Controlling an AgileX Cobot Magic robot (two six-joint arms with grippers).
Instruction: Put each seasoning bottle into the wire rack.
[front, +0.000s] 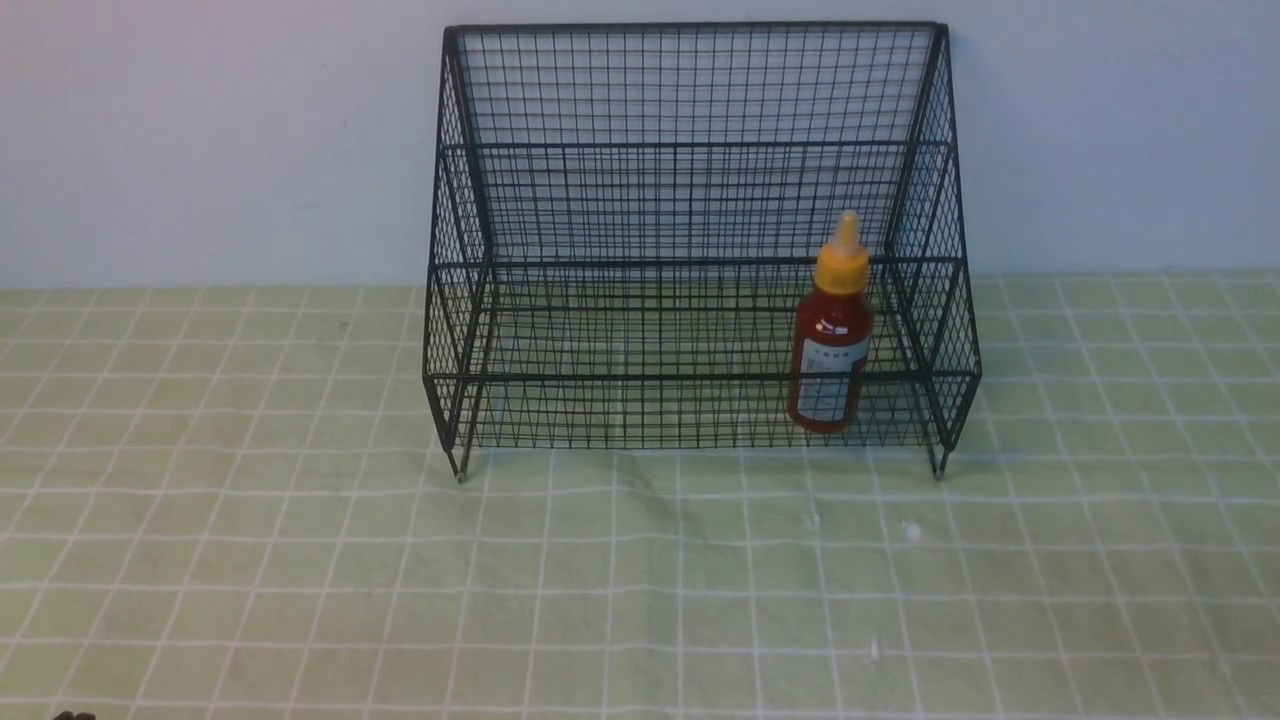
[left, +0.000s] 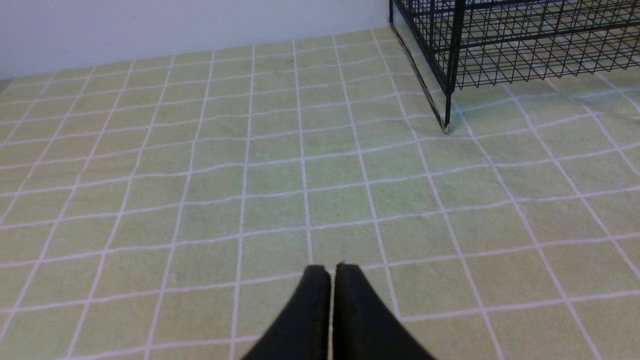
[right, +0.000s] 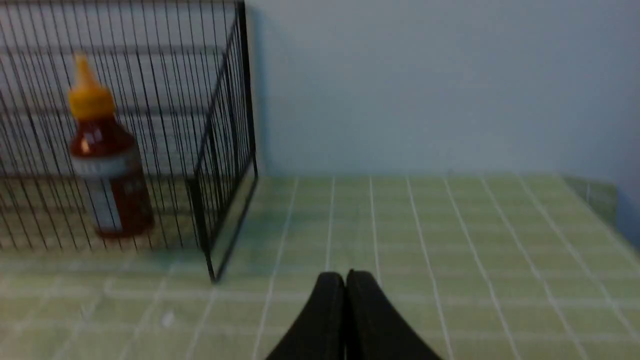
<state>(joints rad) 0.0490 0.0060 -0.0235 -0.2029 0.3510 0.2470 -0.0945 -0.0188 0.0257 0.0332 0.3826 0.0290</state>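
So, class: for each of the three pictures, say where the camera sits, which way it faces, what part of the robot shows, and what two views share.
Front view: between the arms, facing forward at the wire rack holding the upright seasoning bottle; hardly any robot shows.
Left wrist view: on the left arm, facing the checked cloth and a rack corner; the closed left gripper shows.
Right wrist view: on the right arm, facing the rack's end; the closed right gripper shows.
Shared: the front and right wrist views both show the bottle.

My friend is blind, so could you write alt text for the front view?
A small reddish-brown seasoning bottle with a yellow cap stands upright on the bottom tier of a black wire rack, near its right end. The rack sits on a green checked tablecloth before a pale wall.
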